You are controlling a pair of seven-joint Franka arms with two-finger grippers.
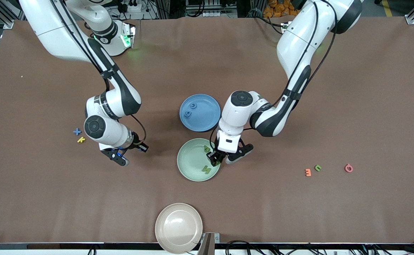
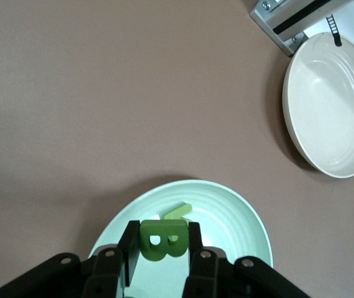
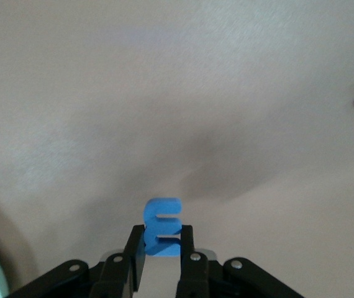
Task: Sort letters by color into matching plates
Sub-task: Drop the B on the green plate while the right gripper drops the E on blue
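Left gripper (image 2: 163, 243) clamps a green B (image 2: 162, 239) over the green plate (image 1: 187, 161), ready to drop; right gripper (image 3: 159, 242) pinches a blue E (image 3: 162, 226), needs the blue plate (image 1: 207, 113).

My brown surface (image 1: 334, 106) carried three plates down its middle: a blue plate (image 1: 208, 122), a green plate (image 1: 189, 163) nearer the camera, and a cream plate (image 1: 178, 223) at the camera edge. A blue cross (image 1: 76, 131) and yellow letter (image 1: 81, 140) lay toward my right arm's end; an orange piece (image 1: 308, 172), green letter (image 1: 317, 168) and pink piece (image 1: 348, 168) toward my left arm's end.
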